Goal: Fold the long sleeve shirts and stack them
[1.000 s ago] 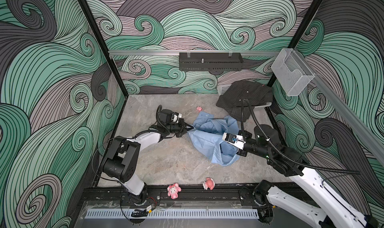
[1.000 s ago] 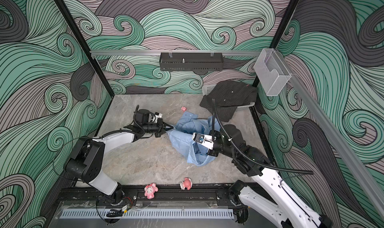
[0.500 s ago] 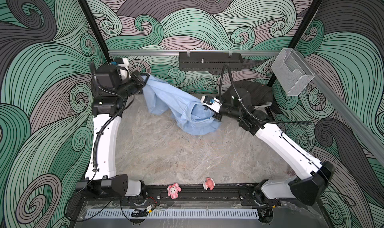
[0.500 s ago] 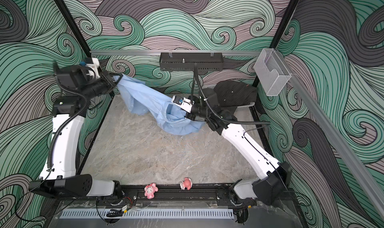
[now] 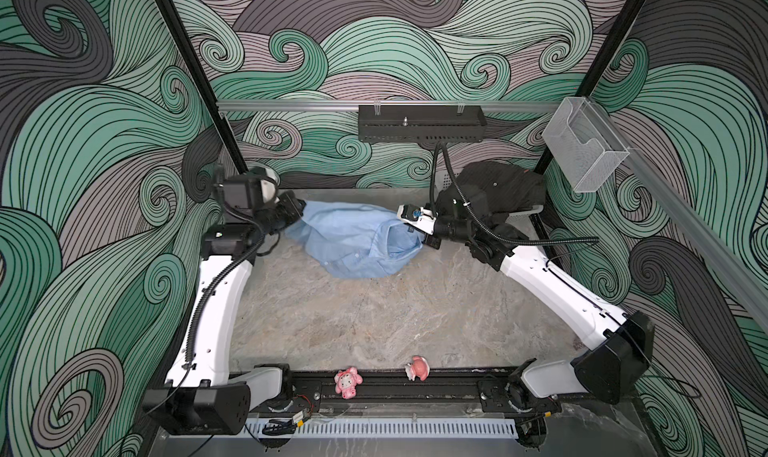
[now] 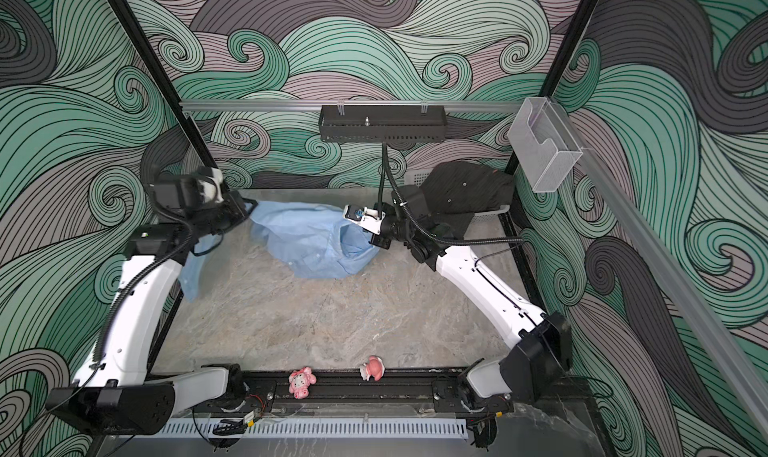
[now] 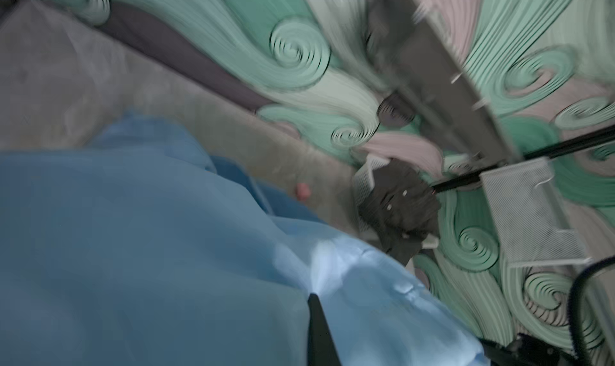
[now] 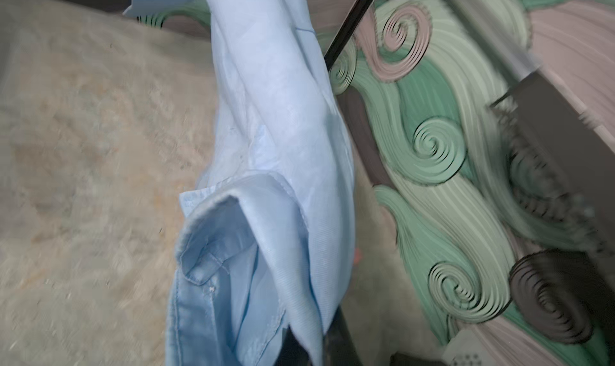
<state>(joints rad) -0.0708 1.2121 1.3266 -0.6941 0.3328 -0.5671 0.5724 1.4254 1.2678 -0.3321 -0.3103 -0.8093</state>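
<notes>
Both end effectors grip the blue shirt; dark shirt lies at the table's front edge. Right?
No. The left end effector and right end effector do grip the blue shirt, but the dark shirt lies over a white basket in the back right corner, not at the front edge; both top views show it.

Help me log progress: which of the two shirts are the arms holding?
The light blue shirt, gripped at opposite ends by the left gripper and right gripper. The dark charcoal shirt lies apart, draped over a white basket at the back right.
</notes>
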